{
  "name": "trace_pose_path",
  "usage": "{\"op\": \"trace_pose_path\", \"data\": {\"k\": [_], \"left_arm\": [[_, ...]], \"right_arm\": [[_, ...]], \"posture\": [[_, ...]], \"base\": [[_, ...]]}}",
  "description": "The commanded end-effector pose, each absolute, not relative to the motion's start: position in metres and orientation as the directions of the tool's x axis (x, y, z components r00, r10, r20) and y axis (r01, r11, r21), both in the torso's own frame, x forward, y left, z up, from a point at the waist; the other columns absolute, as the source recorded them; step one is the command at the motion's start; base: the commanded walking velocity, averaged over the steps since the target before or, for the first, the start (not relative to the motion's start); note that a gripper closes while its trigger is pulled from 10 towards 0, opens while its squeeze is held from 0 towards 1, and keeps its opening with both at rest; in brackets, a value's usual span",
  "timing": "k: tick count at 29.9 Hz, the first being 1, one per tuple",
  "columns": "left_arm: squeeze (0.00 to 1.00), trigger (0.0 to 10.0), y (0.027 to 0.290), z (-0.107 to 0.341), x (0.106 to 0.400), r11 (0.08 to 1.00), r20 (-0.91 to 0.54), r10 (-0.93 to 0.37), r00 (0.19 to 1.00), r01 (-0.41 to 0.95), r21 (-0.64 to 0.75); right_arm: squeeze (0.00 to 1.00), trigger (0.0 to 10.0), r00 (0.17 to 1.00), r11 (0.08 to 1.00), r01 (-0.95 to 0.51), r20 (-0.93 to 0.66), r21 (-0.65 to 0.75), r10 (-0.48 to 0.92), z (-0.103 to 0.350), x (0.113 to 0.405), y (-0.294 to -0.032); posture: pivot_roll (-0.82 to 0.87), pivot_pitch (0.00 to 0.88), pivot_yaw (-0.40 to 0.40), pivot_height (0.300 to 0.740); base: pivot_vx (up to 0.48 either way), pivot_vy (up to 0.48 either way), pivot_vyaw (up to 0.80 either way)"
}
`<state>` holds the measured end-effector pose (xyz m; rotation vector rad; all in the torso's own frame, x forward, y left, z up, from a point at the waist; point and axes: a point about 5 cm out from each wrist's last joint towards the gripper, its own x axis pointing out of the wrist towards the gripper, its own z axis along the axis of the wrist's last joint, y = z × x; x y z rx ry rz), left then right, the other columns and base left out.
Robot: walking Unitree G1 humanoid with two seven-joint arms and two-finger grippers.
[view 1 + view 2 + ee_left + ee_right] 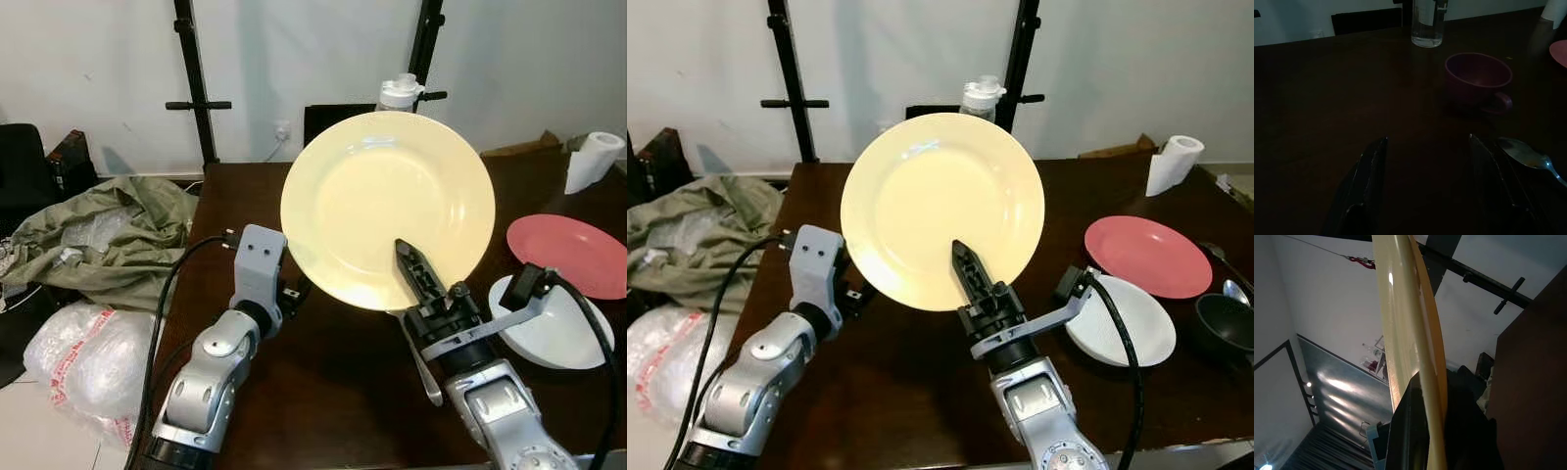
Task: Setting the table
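Yellow plate is what you have in the right gripper, held up on edge above the dark wooden table with its face turned toward the head camera. One black finger lies across the front of the plate near its lower rim, and in the right wrist view you see the rim pinched between the two fingers, so the grip is closed on the plate.

Your left gripper rests low over the table at the plate's left, its two fingers spread apart with nothing between them. Just beside one of those fingers, in the left wrist view, lies a metal spoon on the tabletop. Farther along that gripper's line of sight stands a dark red mug, upright with its handle toward the spoon; what it contains you cannot tell in the dim light. Beyond the mug stands a clear bottle with a white cap.

To your right on the table sits a white bowl, and just behind it a pink plate lying flat, their rims overlapping in the head view. A black bowl sits at the far right edge, and a roll of paper towel stands at the table's far right corner. Off the table's left side lie a crumpled olive cloth and a plastic bag.
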<state>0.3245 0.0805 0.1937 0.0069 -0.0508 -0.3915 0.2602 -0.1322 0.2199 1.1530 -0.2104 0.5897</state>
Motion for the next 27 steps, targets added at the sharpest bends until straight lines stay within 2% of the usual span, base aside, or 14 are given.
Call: {"op": "trace_pose_path", "data": {"k": [1, 5, 6, 8, 9, 12, 13, 16, 17, 18, 20, 21, 24, 27], "left_arm": [[0.00, 10.0, 0.081, 0.190, 0.322, 0.923, 0.032, -0.384, 0.923, 0.384, 0.005], [0.00, 10.0, 0.082, 0.190, 0.322, 0.922, 0.028, -0.388, 0.921, 0.388, 0.011], [0.00, 10.0, 0.082, 0.190, 0.322, 0.922, 0.028, -0.388, 0.921, 0.388, 0.011], [0.00, 10.0, 0.094, 0.193, 0.321, 0.901, 0.027, -0.429, 0.903, 0.426, 0.078], [0.00, 10.0, 0.094, 0.193, 0.321, 0.901, 0.027, -0.429, 0.903, 0.426, 0.078], [0.00, 10.0, 0.134, 0.209, 0.322, 0.847, 0.022, -0.478, 0.878, 0.454, 0.276], [0.00, 10.0, 0.134, 0.209, 0.322, 0.847, 0.022, -0.478, 0.878, 0.454, 0.276], [0.00, 10.0, 0.187, 0.225, 0.317, 0.779, -0.050, -0.470, 0.881, 0.440, 0.447], [0.00, 10.0, 0.187, 0.225, 0.317, 0.779, -0.050, -0.470, 0.881, 0.440, 0.447], [0.00, 10.0, 0.203, 0.226, 0.308, 0.735, -0.110, -0.488, 0.866, 0.476, 0.483], [0.00, 10.0, 0.218, 0.224, 0.294, 0.677, -0.193, -0.523, 0.830, 0.542, 0.498], [0.00, 10.0, 0.218, 0.224, 0.294, 0.677, -0.193, -0.523, 0.830, 0.542, 0.498], [0.00, 10.0, 0.213, 0.220, 0.273, 0.613, -0.234, -0.621, 0.748, 0.649, 0.451], [0.00, 10.0, 0.207, 0.221, 0.268, 0.605, -0.222, -0.646, 0.730, 0.668, 0.434]], "right_arm": [[0.00, 10.0, 0.842, 0.297, -0.521, 0.425, 0.801, 0.332, 0.217, 0.260, -0.133], [0.00, 10.0, 0.870, 0.417, -0.452, 0.286, 0.789, 0.402, 0.202, 0.263, -0.128], [0.00, 10.0, 0.870, 0.417, -0.452, 0.286, 0.789, 0.402, 0.202, 0.263, -0.128], [0.00, 10.0, 0.876, 0.488, -0.392, 0.154, 0.780, 0.456, 0.186, 0.263, -0.126], [0.00, 10.0, 0.876, 0.488, -0.392, 0.154, 0.780, 0.456, 0.186, 0.263, -0.126], [0.00, 10.0, 0.895, 0.536, -0.325, 0.069, 0.779, 0.442, 0.173, 0.270, -0.131], [0.00, 10.0, 0.895, 0.536, -0.325, 0.069, 0.779, 0.442, 0.173, 0.270, -0.131], [0.00, 10.0, 0.921, 0.487, -0.276, 0.082, 0.829, 0.382, 0.176, 0.285, -0.133], [0.00, 10.0, 0.921, 0.487, -0.276, 0.082, 0.829, 0.382, 0.176, 0.285, -0.133], [0.00, 10.0, 0.927, 0.468, -0.251, 0.072, 0.847, 0.367, 0.173, 0.290, -0.132], [0.00, 10.0, 0.931, 0.452, -0.222, 0.050, 0.864, 0.362, 0.169, 0.295, -0.128], [0.00, 10.0, 0.931, 0.452, -0.222, 0.050, 0.864, 0.362, 0.169, 0.295, -0.128], [0.00, 10.0, 0.920, 0.409, -0.192, 0.018, 0.892, 0.393, 0.160, 0.298, -0.119], [0.00, 10.0, 0.914, 0.392, -0.176, 0.002, 0.903, 0.406, 0.159, 0.299, -0.116]], "posture": [[-0.05, 0.116, 0.073, 0.740], [-0.05, 0.120, 0.073, 0.740], [-0.05, 0.120, 0.073, 0.740], [-0.05, 0.126, 0.075, 0.740], [-0.05, 0.126, 0.075, 0.740], [-0.04, 0.131, 0.070, 0.740], [-0.04, 0.131, 0.070, 0.740], [0.01, 0.145, 0.061, 0.740], [0.01, 0.145, 0.061, 0.740], [0.01, 0.145, 0.061, 0.740], [0.03, 0.153, 0.059, 0.740], [0.03, 0.153, 0.059, 0.740], [0.05, 0.169, 0.050, 0.740], [0.06, 0.174, 0.046, 0.740]], "base": [[0.000, 0.000, 0.00], [0.000, 0.000, 0.00], [0.000, 0.000, 0.00], [0.000, 0.000, 0.00], [0.000, 0.000, 0.00], [0.000, 0.000, 0.00], [0.000, 0.000, 0.00], [0.000, 0.000, 0.00], [0.000, 0.000, 0.00], [0.000, 0.000, 0.00], [0.000, 0.000, 0.00], [0.000, 0.000, 0.00], [0.000, 0.000, 0.00], [0.000, 0.000, 0.00]]}}
